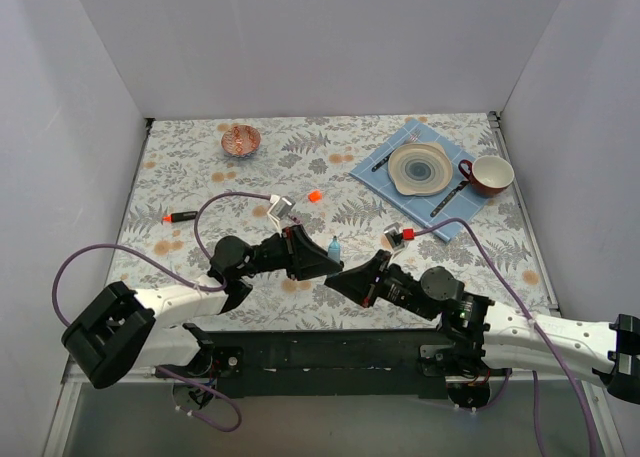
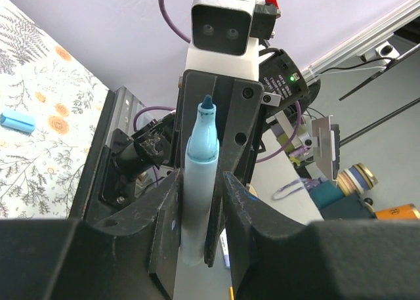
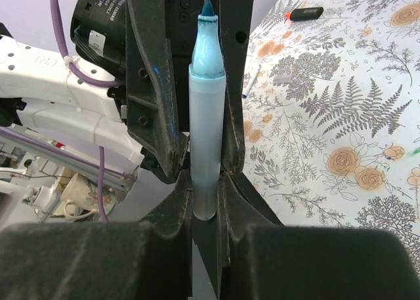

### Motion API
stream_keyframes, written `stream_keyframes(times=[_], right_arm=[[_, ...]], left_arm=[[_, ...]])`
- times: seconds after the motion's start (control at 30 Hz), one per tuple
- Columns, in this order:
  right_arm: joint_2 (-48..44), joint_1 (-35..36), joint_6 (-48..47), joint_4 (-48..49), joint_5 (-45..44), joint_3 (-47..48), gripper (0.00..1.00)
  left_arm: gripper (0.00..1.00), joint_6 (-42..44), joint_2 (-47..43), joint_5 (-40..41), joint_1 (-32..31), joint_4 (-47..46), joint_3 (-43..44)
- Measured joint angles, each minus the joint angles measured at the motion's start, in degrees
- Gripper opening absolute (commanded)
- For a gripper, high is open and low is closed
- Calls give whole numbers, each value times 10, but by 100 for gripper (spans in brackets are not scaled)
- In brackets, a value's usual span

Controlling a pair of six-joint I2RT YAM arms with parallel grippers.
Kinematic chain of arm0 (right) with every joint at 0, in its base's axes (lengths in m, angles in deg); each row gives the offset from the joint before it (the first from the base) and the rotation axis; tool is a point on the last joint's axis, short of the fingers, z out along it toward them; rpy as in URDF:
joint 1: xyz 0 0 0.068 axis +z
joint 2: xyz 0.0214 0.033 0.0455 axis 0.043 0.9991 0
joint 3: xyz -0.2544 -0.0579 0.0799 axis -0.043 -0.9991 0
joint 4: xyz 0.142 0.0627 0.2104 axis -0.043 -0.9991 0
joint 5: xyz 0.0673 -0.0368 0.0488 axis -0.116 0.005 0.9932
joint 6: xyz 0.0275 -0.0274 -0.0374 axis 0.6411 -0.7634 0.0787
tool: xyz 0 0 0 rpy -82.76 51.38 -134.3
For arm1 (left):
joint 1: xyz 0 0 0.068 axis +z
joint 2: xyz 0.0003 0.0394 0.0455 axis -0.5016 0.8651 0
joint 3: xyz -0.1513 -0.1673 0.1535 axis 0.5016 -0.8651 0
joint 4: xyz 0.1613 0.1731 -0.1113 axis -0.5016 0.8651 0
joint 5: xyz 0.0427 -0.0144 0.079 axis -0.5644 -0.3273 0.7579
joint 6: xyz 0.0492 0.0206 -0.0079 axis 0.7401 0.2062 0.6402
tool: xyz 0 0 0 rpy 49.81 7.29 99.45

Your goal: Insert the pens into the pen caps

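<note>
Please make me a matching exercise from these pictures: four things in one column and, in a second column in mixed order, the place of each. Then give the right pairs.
Things:
1. blue marker
2. orange cap
3. black marker
4. mug

Places:
A. just right of the plate
B. lying near the left edge of the table
C. upright in the right gripper
D. lying about mid-table

Pairs: 1-C, 2-D, 3-B, 4-A
</note>
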Motion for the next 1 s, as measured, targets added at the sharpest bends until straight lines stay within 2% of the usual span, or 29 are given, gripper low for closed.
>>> stream_keyframes(times=[0.13,0.27,0.3,0.33,0.4,0.43,0.5,0.53,0.6,0.77,0.83,0.9,1.0], right_arm=[[-5,0,2,16,-9,-13,1],[-9,1,9,35,-14,-26,1],[-10,1,15,38,-15,-27,1],[-10,1,19,41,-16,-27,6],[-9,1,21,47,-16,-27,23],[-8,1,23,48,-16,-27,38],[-4,1,30,49,-16,-28,47],[-2,1,29,48,-17,-28,55],[2,0,33,35,-19,-28,63],[-19,0,67,-33,-37,-33,64],[-39,0,87,-86,-53,-36,63],[-59,0,132,-182,-90,-36,64],[-79,-3,186,-292,-149,-35,68]], left_arm=[[28,-12,13,5,-6,-15,-4],[3,-15,23,15,-12,-32,-9],[0,-12,26,17,-12,-39,-10],[0,-10,28,19,-12,-46,-10],[0,-13,28,26,-14,-56,-12],[0,-13,28,29,-15,-59,-14],[0,-11,25,34,-14,-51,-16],[0,-9,22,37,-15,-40,-16],[0,5,4,41,-18,4,-12],[0,94,-59,82,-21,215,52],[0,131,-86,114,-17,291,84],[0,179,-118,156,-13,385,131],[0,245,-151,219,-10,485,191]])
